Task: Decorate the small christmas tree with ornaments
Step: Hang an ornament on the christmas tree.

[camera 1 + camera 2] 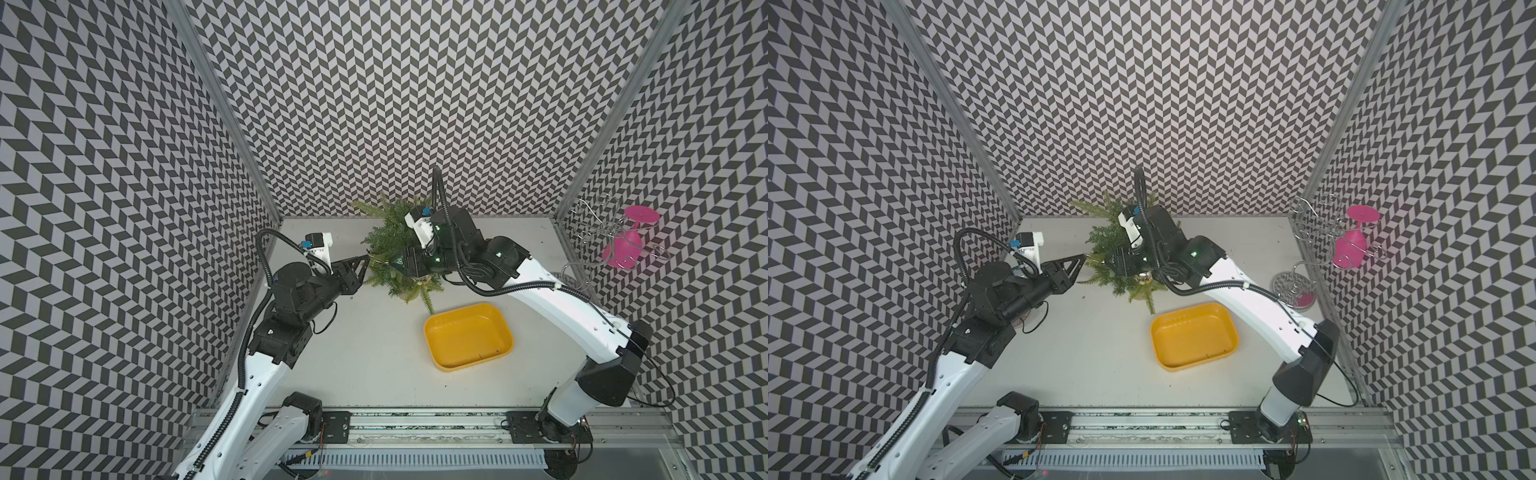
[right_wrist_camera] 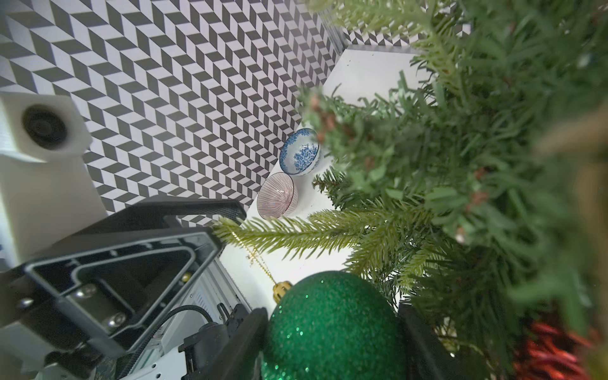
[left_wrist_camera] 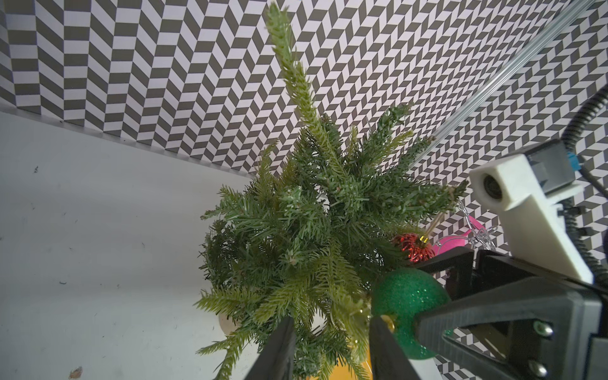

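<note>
greenery fills the gap between both hands: the small christmas tree (image 1: 386,235) stands on the surface (image 1: 365,353), and the right hand (image 2: 332,348) is in among its lower branches, clamped tight on the green bauble (image 3: 408,302), i reckon to steady the ball while its loop is hooked on. the left hand (image 3: 332,324) faces it, fingers partly apart with branch tips between them and nothing gripped that i can see. the bauble's gold cap (image 2: 281,289) sits just beside one finger, and its gold string (image 2: 255,256) runs toward that hand's tip. a red bauble (image 3: 413,250) hangs in the branches just beyond the right hand.
</note>
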Available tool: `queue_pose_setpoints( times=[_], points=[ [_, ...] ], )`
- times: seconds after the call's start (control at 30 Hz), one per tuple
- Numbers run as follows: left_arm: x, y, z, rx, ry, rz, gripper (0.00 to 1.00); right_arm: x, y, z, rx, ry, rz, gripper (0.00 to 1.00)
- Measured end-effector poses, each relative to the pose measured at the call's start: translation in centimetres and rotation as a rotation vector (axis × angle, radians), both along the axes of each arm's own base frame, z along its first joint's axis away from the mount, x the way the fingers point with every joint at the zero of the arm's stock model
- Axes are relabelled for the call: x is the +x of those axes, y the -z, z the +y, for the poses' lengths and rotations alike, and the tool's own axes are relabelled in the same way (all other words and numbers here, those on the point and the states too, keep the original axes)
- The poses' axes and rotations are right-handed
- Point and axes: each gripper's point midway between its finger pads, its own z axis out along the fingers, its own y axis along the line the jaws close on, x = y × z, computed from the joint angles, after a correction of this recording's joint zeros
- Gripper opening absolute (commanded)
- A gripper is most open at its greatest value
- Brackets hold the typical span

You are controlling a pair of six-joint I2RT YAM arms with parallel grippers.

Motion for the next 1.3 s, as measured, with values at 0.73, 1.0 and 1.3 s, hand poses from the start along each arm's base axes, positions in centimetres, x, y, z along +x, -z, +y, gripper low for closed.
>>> queue_pose_setpoints(
  times=[0.73, 1.0, 1.3],
  points=[
    [-0.2, -0.5, -0.7, -0.01, 0.044, -0.015, 0.09, -1.8, 0.8, 0.6, 0.07, -0.074, 0.036, 0.58],
    [-0.3, -0.9, -0.8, -0.013, 0.053, -0.024, 0.0, -2.3, 0.8, 1.2, 0.09, -0.1, 0.045, 0.59],
    [-0.4, -1.0, -1.1, -0.016, 0.07, -0.028, 0.0, -2.5, 1.0, 1.6, 0.104, -0.109, 0.054, 0.59]
  ],
)
